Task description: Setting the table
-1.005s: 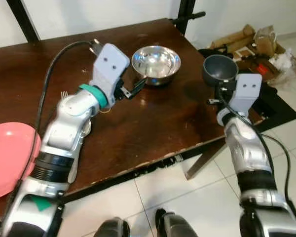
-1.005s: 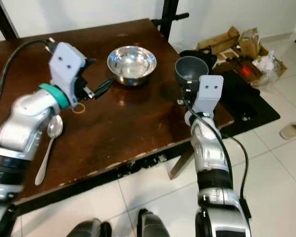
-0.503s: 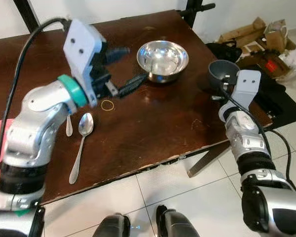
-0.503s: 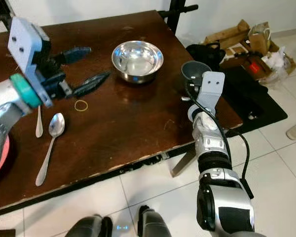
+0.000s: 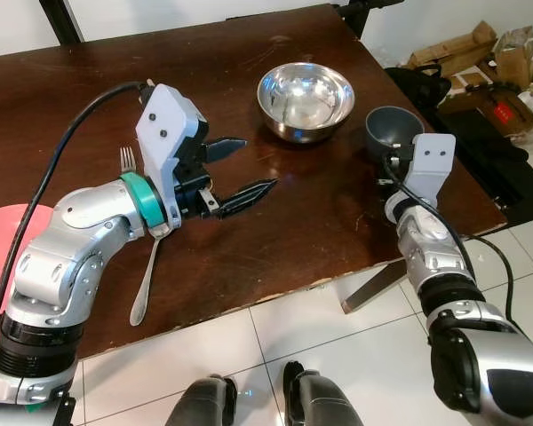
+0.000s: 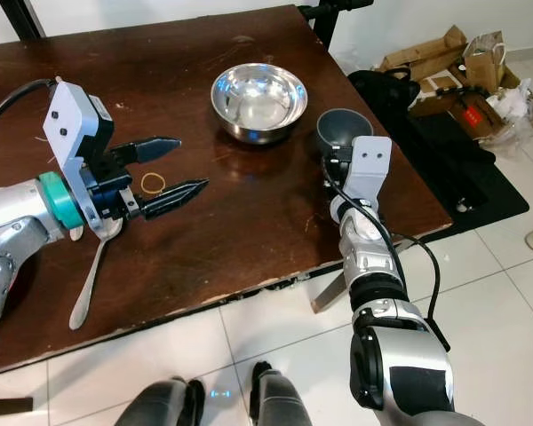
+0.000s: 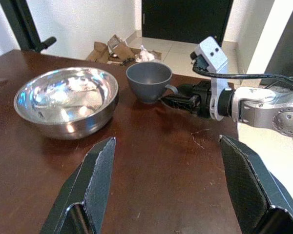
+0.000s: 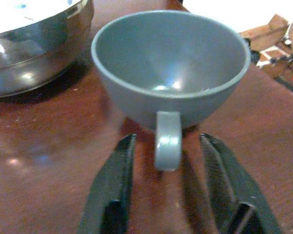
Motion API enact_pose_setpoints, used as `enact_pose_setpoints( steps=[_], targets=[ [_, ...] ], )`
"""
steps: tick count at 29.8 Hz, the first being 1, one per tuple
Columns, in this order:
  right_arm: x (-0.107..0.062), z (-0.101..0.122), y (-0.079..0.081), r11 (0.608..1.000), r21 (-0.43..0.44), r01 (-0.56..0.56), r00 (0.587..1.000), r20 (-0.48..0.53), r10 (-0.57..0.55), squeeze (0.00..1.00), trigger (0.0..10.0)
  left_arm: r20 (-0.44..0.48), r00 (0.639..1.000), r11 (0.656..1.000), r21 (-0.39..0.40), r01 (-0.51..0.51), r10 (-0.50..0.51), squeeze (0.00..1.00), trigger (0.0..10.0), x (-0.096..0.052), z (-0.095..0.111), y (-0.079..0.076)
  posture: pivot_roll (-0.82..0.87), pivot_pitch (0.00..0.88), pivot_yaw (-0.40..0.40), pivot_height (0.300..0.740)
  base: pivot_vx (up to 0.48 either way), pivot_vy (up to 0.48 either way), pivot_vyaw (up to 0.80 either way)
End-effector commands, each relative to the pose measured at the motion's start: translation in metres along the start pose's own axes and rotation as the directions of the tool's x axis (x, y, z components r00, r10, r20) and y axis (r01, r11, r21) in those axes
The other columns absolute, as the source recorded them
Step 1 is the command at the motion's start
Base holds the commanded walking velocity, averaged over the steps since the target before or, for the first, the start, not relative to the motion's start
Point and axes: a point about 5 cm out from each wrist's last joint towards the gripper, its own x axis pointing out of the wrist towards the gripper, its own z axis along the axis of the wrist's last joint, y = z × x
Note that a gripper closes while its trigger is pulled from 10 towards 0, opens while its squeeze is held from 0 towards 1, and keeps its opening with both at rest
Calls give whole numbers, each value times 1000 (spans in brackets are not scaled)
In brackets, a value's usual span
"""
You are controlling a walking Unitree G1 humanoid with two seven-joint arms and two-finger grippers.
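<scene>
A grey cup (image 8: 171,68) stands upright on a dark brown wooden table (image 6: 249,222), near the table's edge at about 3 o'clock, its handle (image 8: 167,141) turned toward the robot. The right gripper (image 8: 168,190) sits at the handle with its jaws open, one black finger on each side and neither touching it. Just beside the cup, at about 10 o'clock from it, is a shiny steel bowl (image 5: 306,98), upright. Toward 9 o'clock across the table, the left gripper (image 6: 164,173) hovers above the wood, its jaws spread wide and holding nothing. Between its two fingers, on the table, lies a small rubber band (image 6: 153,183). Under the left wrist a spoon (image 5: 147,284) lies on the table, its handle running toward 6 o'clock, and a fork (image 5: 127,160) lies just beyond the wrist. A pink plate (image 5: 0,266) sits at the table's 8 o'clock edge. On the white tiled floor (image 6: 275,328) at 2 o'clock is a heap of cardboard and bags (image 6: 453,67).
</scene>
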Motion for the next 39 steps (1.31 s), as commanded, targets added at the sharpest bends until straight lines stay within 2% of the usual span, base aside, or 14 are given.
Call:
enact_pose_setpoints(
  steps=[1, 5, 6, 7, 8, 15, 18, 21, 23, 25, 29, 32, 34, 39],
  targets=[
    [0, -1, -3, 1000, -12, 13, 1000, 0, -13, 1000, 10000, -6, 1000, 1000, 2, 12, -12, 0, 10000, -2, 1, -3, 225, 128, 55, 740, 0, 0, 0],
    [0, 1, -5, 1000, -15, 22, 1000, 11, -22, 1000, 10000, -6, 1000, 1000, -2, 12, -12, 0, 10000, -2, 1, -4, 222, 127, 55, 740, 0, 0, 0],
    [1, 5, -9, 999, -22, 44, 998, 37, -43, 388, 10000, -2, 1000, 1000, -4, 10, -10, 0, 10000, -1, 2, -4, 211, 121, 51, 740, 0, 0, 0],
    [1, 5, -9, 999, -22, 44, 998, 37, -43, 388, 10000, -2, 1000, 1000, -4, 10, -10, 0, 10000, -1, 2, -4, 211, 121, 51, 740, 0, 0, 0],
    [0, 12, -16, 996, -30, 79, 993, 86, -76, 0, 10000, 3, 1000, 1000, -3, -10, 10, 0, 10000, 0, 2, -2, 199, 116, 45, 740, 0, 0, 0],
    [-30, 74, -26, 999, -23, 43, 909, 416, -29, 0, 10000, -59, 968, 970, 31, -243, 244, 0, 10000, -12, -4, 21, 138, 110, 75, 740, 0, 0, 0],
    [-37, 83, -22, 999, -30, 11, 895, 446, 3, 0, 10000, -80, 958, 961, 38, -272, 275, 0, 10000, -15, -6, 24, 138, 110, 75, 740, 0, 0, 0],
    [-60, 107, -5, 990, -59, -129, 838, 527, 140, 0, 10000, -245, 888, 920, 79, -383, 390, 0, 10000, -35, -17, 34, 128, 101, 83, 740, 0, 0, 0],
    [-60, 107, -5, 990, -59, -129, 838, 527, 140, 0, 10000, -245, 888, 920, 79, -383, 390, 0, 10000, -35, -17, 34, 128, 101, 83, 740, 0, 0, 0],
    [-75, 121, 11, 962, -75, -264, 783, 566, 259, 0, 10000, -374, 800, 877, 90, -471, 468, 0, 10000, -49, -34, 33, 135, 91, 73, 740, 0, 0, 0],
    [-78, 126, 17, 943, -93, -320, 761, 567, 314, 0, 10000, -418, 759, 854, 87, -513, 499, 0, 10000, -51, -45, 30, 131, 85, 67, 740, 0, 0, 0],
    [-83, 130, 33, 863, -145, -485, 706, 517, 484, 0, 10000, -481, 690, 815, 97, -571, 541, 0, 10000, -55, -65, 22, 128, 74, 39, 740, 0, 0, 0],
    [-83, 130, 33, 863, -145, -485, 706, 517, 484, 0, 10000, -481, 690, 815, 97, -571, 541, 0, 10000, -55, -65, 22, 128, 74, 39, 740, 0, 0, 0],
    [-93, 108, 58, 674, -144, -724, 606, 333, 722, 0, 10000, -554, 589, 754, 112, -647, 588, 0, 10000, -56, -91, 11, 127, 60, 17, 740, 0, 0, 0]
  ],
)
